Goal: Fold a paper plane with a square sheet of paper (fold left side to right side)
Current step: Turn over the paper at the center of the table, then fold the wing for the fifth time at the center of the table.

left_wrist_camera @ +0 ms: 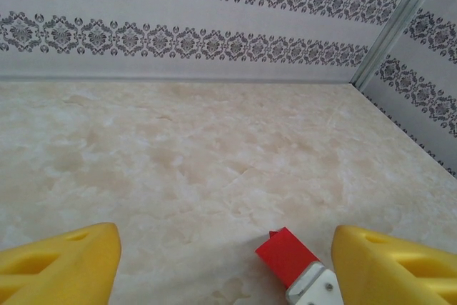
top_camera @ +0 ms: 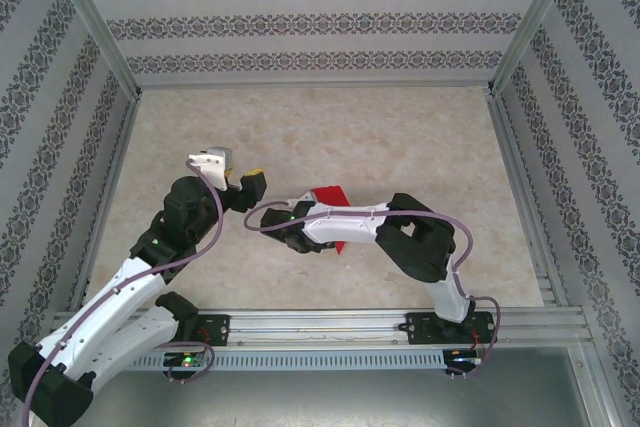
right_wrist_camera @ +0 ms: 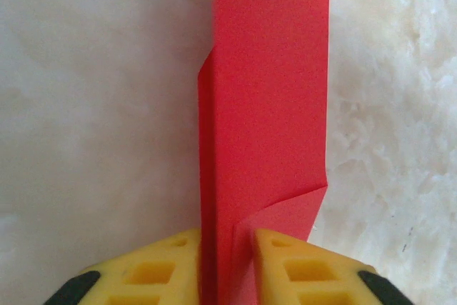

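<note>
— Well, where is the red paper (top_camera: 330, 195) sitting?

— Just below the middle of the top view, on the pale marbled bench (top_camera: 400, 137). The right arm (top_camera: 345, 219) lies across it, so red pokes out above the white forearm and again beneath it.

— And the right pincer (right_wrist_camera: 226, 241)?

— In its own camera the two yellow fingers (right_wrist_camera: 161, 266) rise from the bottom edge with a narrow gap between them, and that gap is full of red. The paper runs from there up the centre to the top of the frame. It is a long, narrow folded strip with a darker fold line along its left side and a slanting crease low on the right. Whether the fingers are actually squeezing it, I cannot tell.

— Left pincer (left_wrist_camera: 225, 241)?

— Spread wide, with nothing between its fingers. In the top view it sits left of centre, up and to the left of the paper, apart from it. From its wrist camera a folded red end shows at the lower right, just beside the right-hand yellow finger, with a white piece (left_wrist_camera: 314, 287) of the right arm in front of it.
</note>
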`<state>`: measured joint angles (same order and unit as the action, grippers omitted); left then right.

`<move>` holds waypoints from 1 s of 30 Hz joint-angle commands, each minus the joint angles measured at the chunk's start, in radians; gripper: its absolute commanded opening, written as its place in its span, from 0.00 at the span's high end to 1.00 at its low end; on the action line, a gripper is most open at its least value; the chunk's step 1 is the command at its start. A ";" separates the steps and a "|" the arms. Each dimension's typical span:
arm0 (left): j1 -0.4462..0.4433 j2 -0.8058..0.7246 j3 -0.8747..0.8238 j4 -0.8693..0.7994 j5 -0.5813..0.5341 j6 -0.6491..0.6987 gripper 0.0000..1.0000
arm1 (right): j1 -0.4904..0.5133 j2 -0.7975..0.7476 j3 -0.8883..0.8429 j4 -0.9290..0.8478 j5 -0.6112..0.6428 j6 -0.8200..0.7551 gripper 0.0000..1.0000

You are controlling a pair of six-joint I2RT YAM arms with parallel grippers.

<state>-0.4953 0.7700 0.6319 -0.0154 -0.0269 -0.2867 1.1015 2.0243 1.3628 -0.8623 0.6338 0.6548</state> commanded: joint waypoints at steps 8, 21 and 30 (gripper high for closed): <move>0.017 0.023 0.026 0.020 0.031 0.011 0.16 | -0.039 -0.206 -0.086 0.107 -0.103 -0.004 0.54; 0.062 0.113 0.017 0.101 0.182 -0.096 0.11 | -0.131 -0.572 -0.322 0.307 -0.241 0.015 0.21; 0.062 0.272 0.013 0.158 0.281 -0.203 0.11 | -0.312 -0.797 -0.573 0.497 -0.372 0.052 0.02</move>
<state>-0.4427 1.0157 0.6323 0.0834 0.1978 -0.4221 0.8291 1.2819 0.8486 -0.4461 0.3241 0.6834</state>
